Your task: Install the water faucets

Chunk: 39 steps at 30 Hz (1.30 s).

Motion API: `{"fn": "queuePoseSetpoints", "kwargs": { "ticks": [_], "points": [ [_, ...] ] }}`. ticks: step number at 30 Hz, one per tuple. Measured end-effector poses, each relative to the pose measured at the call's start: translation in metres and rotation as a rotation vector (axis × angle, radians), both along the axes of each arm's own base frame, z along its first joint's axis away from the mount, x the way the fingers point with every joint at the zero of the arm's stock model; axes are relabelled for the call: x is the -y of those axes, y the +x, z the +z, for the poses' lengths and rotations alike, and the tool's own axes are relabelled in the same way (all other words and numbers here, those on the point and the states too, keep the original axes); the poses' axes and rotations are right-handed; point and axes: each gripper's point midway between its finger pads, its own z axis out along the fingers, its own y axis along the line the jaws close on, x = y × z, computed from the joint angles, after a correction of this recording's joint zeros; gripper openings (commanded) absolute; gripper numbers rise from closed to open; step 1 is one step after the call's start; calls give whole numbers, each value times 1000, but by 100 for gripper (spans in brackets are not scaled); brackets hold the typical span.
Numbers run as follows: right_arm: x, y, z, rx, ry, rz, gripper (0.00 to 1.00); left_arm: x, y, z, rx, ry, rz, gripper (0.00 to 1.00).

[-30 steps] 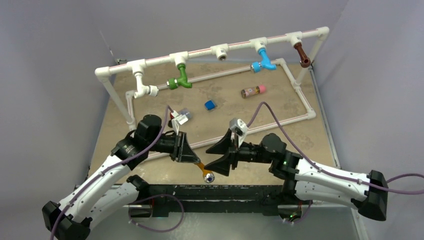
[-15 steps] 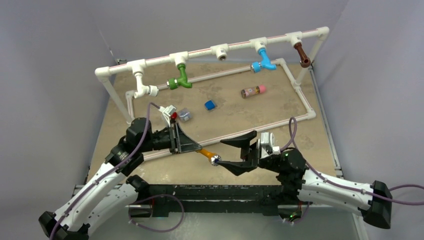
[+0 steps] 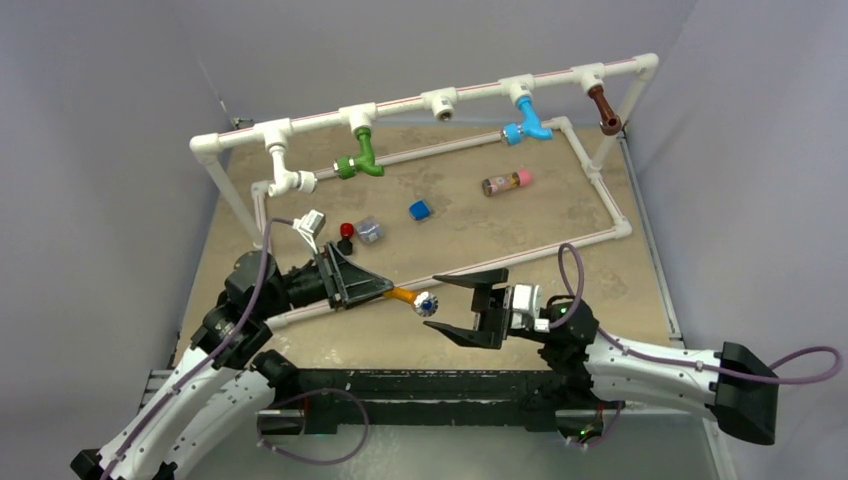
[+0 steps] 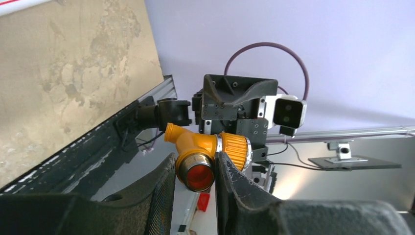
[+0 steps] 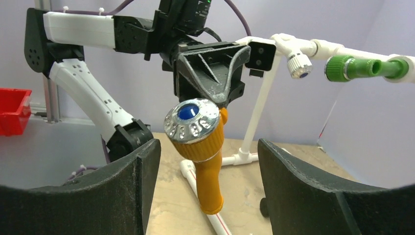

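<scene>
Orange faucet (image 3: 403, 296) is up off the table (image 3: 500, 235), over its near side, gripped at its threaded end by the left pincer (image 3: 382, 290), fingers pressed tight on both sides! Its silver cap (image 3: 426, 303) with the blue dot points up, tilted toward the right pincer (image 3: 445, 305), whose jaws are spread wide, one either side of that cap, touching nothing. Back on the white pipe frame (image 3: 400, 104), the green faucet (image 3: 358, 163), blue faucet (image 3: 528, 125) and brown faucet (image 3: 604, 108) sit fitted.
</scene>
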Motion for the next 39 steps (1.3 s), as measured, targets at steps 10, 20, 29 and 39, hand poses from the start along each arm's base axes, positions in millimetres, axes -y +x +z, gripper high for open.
{"fn": "queuePoseSetpoints", "kwargs": {
  "ticks": [10,20,29,39],
  "points": [
    [-14,-3,-3,86,8,34,66,-3,-3,17,-44,-129,18,0],
    [-18,1,17,166,46,5,55,-1,-3,26,-63,-202,6,0],
    [-21,3,14,182,34,-6,46,1,-8,35,-55,-251,-35,0],
    [-21,2,19,189,44,0,14,2,-8,34,-62,-266,-44,0]
  ]
}}
